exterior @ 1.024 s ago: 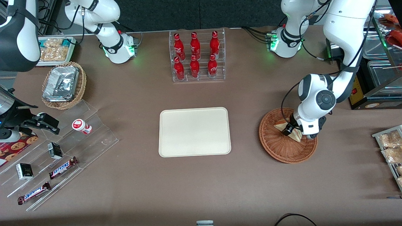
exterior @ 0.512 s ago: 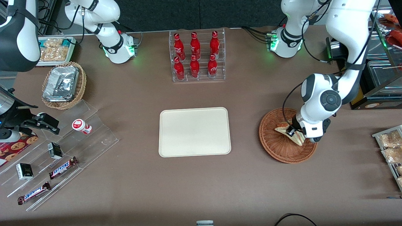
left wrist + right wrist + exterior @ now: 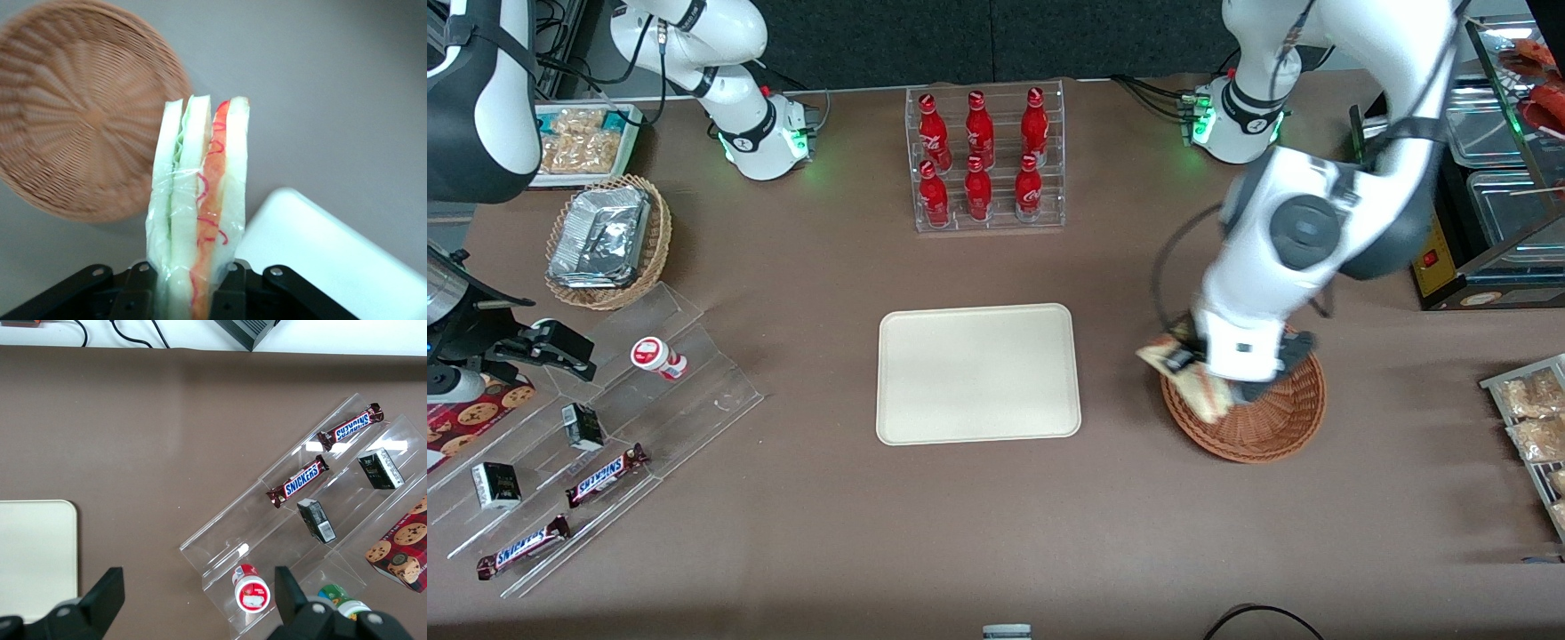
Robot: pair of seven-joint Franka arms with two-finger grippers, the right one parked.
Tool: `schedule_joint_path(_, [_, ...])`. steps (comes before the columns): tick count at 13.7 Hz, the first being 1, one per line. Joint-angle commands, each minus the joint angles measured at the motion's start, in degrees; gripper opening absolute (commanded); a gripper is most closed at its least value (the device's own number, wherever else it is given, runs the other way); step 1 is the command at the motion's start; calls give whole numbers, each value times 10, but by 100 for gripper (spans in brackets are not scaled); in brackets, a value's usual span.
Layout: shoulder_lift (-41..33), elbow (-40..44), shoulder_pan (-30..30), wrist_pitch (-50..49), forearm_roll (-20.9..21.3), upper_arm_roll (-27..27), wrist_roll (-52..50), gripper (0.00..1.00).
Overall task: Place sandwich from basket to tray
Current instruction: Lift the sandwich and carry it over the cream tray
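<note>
spanning the whole scene was a brown table [image 3: 996,533], and near its middle lay the bare cream tray [image 3: 978,373], apparently waiting for the load. beside it, toward the working arm's end, sat the reddish basket [image 3: 1263,427], with nothing visible in it. above the basket's tray-side rim hung the gripper [image 3: 1192,364], its fingers [image 3: 230,293] clamped on the wrapped sandwich [image 3: 197,207], held edge-up for carrying.
</note>
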Motion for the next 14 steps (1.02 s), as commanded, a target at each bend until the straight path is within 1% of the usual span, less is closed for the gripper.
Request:
schedule_joint_path(1, [67, 76, -67, -19, 6, 6, 20, 1])
schedule_joint_path(4, [144, 166, -133, -67, 5, 7, 49, 1])
schedule_joint_path(6, [199, 220, -171, -71, 5, 7, 49, 1])
schedule_joint_path(8, [240, 245, -206, -57, 6, 8, 51, 2])
schedule_joint_path(9, [259, 260, -213, -50, 6, 8, 61, 5])
schedule_joint_path(10, [280, 272, -221, -48, 6, 8, 86, 5])
schedule_joint_path(12, [312, 286, -234, -30, 7, 9, 102, 4])
schedule_joint_path(13, [324, 286, -236, -12, 12, 10, 103, 4])
schedule_joint_path(14, [339, 286, -242, 7, 32, 10, 105, 4])
